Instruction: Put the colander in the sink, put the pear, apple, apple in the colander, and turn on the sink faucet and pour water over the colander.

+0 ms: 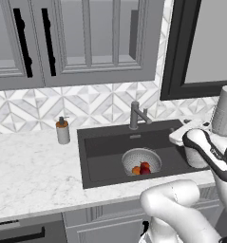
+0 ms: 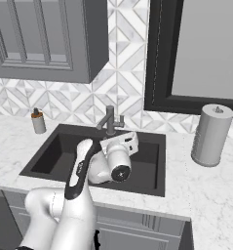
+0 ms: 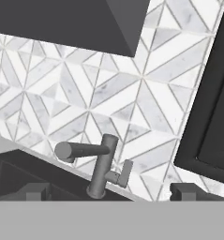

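The silver colander (image 1: 141,160) sits in the dark sink (image 1: 93,159), near the middle. Inside it lie two orange-red apples (image 1: 136,170) (image 1: 145,164) and the maroon pear (image 1: 146,171), bunched at the front. The grey faucet (image 1: 135,115) (image 2: 109,120) (image 3: 103,165) stands at the back rim, its spout angled and dry. My gripper (image 3: 109,191) is open, its two dark fingertips (image 3: 36,190) wide apart, aimed at the faucet's post and small side lever (image 3: 123,173). From the base views, the gripper (image 1: 177,134) (image 2: 122,140) hovers over the sink's right part, just short of the faucet.
A soap dispenser (image 1: 62,130) (image 2: 38,121) stands left of the sink on the marble counter. A paper towel roll (image 1: 224,111) (image 2: 211,135) stands to the right. A dark-framed window (image 2: 196,53) and grey wall cabinets (image 1: 86,38) hang above the tiled backsplash.
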Robot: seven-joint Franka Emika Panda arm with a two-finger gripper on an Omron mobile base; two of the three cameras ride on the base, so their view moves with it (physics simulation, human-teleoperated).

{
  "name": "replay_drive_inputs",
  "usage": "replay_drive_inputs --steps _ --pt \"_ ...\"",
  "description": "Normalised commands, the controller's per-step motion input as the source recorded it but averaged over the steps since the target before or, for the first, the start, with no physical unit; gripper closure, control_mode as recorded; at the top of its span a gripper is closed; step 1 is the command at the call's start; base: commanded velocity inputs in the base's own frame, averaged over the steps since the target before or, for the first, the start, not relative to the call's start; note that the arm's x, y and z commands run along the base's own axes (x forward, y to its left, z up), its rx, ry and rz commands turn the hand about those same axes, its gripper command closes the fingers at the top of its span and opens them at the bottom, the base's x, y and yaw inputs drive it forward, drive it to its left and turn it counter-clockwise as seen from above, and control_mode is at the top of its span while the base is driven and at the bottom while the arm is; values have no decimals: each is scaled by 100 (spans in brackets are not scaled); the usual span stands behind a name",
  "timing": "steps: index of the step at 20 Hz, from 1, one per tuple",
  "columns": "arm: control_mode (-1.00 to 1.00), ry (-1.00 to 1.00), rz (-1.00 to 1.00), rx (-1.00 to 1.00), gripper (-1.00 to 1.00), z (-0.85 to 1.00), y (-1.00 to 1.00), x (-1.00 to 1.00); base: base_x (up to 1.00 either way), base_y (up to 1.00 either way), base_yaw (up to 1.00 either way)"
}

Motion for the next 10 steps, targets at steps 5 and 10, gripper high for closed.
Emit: replay_drive_inputs --steps 5,10 --pt "-100 16 14 28 -100 10 0 35 0 0 0" --pt "-100 12 17 23 -100 0 0 13 0 0 0"
